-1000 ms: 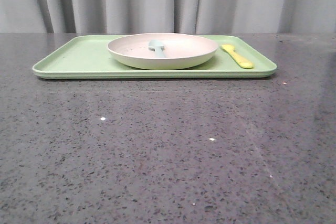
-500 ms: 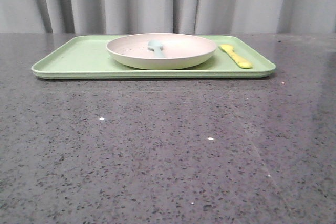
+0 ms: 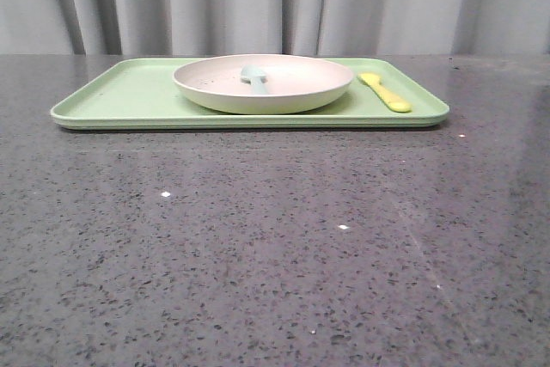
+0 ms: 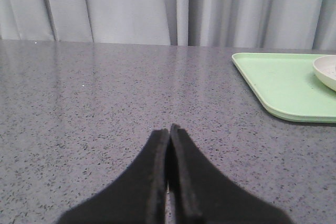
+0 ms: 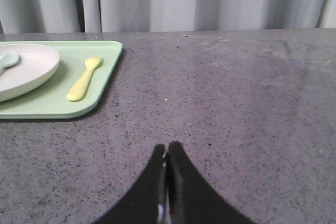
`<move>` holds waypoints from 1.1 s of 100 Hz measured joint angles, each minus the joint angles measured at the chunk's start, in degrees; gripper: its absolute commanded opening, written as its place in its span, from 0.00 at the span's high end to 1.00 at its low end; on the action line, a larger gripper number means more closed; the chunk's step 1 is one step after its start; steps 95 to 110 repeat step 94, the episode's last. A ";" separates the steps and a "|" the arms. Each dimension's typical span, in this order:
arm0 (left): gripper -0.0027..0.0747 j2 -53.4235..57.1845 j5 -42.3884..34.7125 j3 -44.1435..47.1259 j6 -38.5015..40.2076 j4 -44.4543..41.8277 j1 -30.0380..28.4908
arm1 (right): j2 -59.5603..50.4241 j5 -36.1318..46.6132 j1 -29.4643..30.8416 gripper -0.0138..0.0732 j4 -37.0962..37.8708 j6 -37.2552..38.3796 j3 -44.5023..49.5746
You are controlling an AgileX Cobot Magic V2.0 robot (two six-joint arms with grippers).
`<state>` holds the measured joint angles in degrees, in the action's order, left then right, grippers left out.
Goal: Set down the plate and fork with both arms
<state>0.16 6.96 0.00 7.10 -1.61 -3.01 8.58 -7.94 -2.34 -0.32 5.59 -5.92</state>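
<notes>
Bench, items left to right. My left pincer: tips pressed together, holding nothing, low over bare stone short of the tray. Green tray: at the far side; over the last second its place in the front view crept slightly leftward, contents unmoved on it. Plate: on the tray's middle, a pale blue utensil inside. Yellow fork: just beside the plate, on the tray. My right pincer: closed, empty. Judgement: scene fits placement finished or pickup pending.

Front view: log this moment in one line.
plate on tray | fork on tray beside plate | left gripper shut | right gripper shut
</notes>
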 measured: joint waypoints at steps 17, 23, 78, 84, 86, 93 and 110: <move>0.99 0.00 0.00 0.00 0.00 0.00 0.00 | -6.56 0.62 0.64 0.92 -0.09 0.63 6.07; 0.99 0.00 0.00 0.00 0.00 0.00 0.00 | -8.16 -0.20 0.64 0.92 -0.09 1.12 7.08; 0.99 0.00 0.00 0.00 0.00 0.00 0.00 | -9.00 -1.41 0.66 0.92 -0.09 2.09 7.47; 0.99 0.00 0.00 0.00 0.00 0.00 0.00 | -9.00 -1.50 0.66 0.92 -0.09 2.16 7.47; 0.99 0.00 0.00 0.00 0.00 0.00 0.00 | -9.00 -1.50 0.66 0.92 -0.09 2.16 7.47; 0.99 0.00 0.00 0.00 0.00 0.00 0.00 | -9.00 -1.50 0.66 0.92 -0.09 2.16 7.47; 0.99 0.00 0.00 0.00 -0.10 0.00 0.00 | -9.00 -1.50 0.66 0.92 -0.09 2.16 7.47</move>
